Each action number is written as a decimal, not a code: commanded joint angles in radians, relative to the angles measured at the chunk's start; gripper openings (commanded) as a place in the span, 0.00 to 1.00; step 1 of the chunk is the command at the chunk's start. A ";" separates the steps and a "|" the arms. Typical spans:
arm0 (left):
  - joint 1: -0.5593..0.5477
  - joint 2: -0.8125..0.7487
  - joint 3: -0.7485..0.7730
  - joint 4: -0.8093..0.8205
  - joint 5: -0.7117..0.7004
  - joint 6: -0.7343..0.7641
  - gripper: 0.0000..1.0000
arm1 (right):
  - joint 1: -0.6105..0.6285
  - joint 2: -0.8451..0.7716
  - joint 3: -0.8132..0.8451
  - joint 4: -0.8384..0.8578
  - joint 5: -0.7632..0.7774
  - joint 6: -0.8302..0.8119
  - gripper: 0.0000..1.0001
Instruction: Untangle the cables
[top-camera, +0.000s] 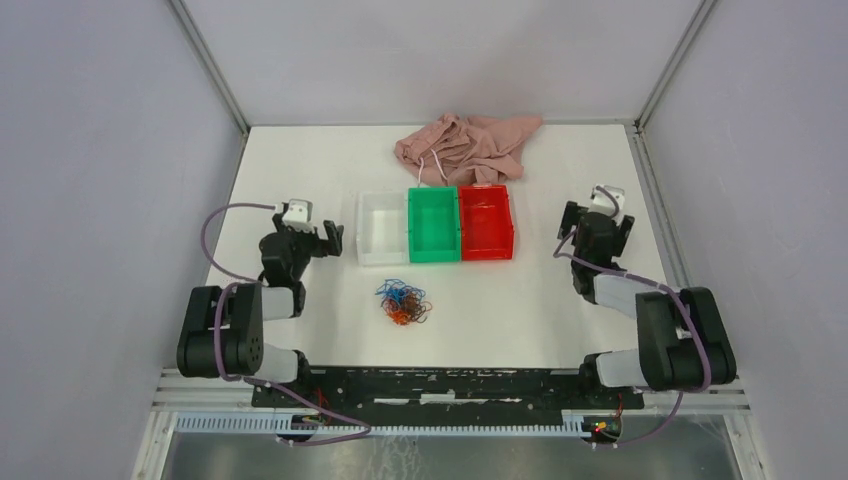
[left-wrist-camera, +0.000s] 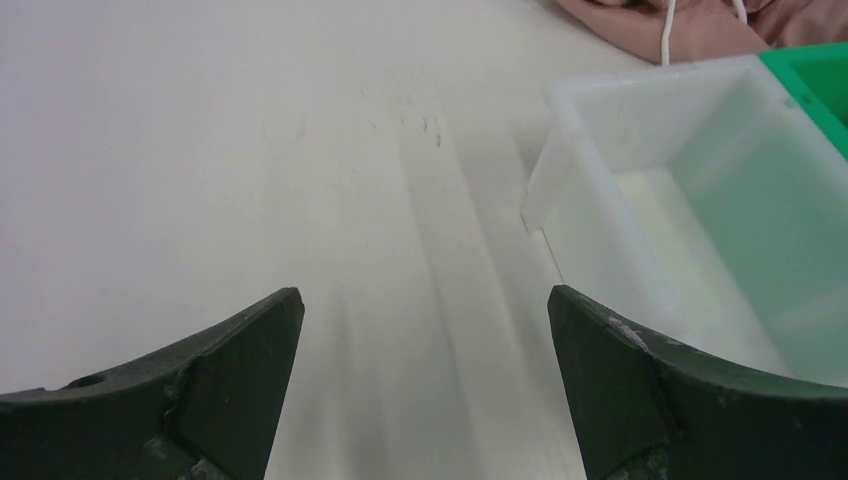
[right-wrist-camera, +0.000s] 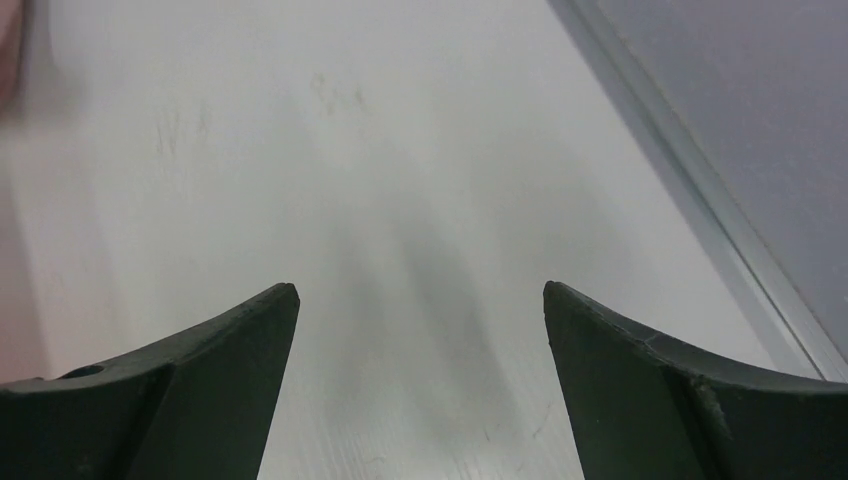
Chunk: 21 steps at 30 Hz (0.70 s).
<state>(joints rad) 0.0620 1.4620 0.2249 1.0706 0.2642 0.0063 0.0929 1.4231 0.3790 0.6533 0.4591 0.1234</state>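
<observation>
Close to the near edge of the white tabletop (top-camera: 520, 310), the cables (top-camera: 403, 302) lie in one small tangle of orange, blue and dark strands, touched by neither gripper. To their left and a little farther back, my left gripper (top-camera: 330, 238) (left-wrist-camera: 425, 305) hangs spread wide with nothing in it, just beside the white bin (top-camera: 382, 228) (left-wrist-camera: 560, 170), whose corner fills the right of its wrist view. My right gripper (top-camera: 597, 215) (right-wrist-camera: 420, 300) is likewise wide open and empty, over bare tabletop near the right-hand rail (right-wrist-camera: 700, 210), well apart from the tangle. Beyond the cables, the white bin, a green bin (top-camera: 433, 224) (left-wrist-camera: 815, 75) and a red bin (top-camera: 486, 221) stand touching in a row. Behind them lies a crumpled pink cloth (top-camera: 466, 147) (left-wrist-camera: 700, 20) with a white cord (top-camera: 432, 170), at the far edge.
</observation>
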 joint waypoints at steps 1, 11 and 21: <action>0.007 -0.125 0.202 -0.460 0.077 0.099 0.99 | -0.010 -0.182 0.141 -0.287 0.184 0.161 0.99; 0.022 -0.146 0.606 -1.183 0.303 0.202 0.99 | -0.049 -0.342 0.320 -0.634 -0.085 0.477 1.00; 0.021 -0.062 0.758 -1.578 0.473 0.394 0.99 | 0.362 -0.162 0.573 -0.716 -0.548 0.274 0.88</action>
<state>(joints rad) 0.0818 1.3960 0.9604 -0.3286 0.6552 0.3042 0.2779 1.1900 0.8509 -0.0051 0.1158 0.4911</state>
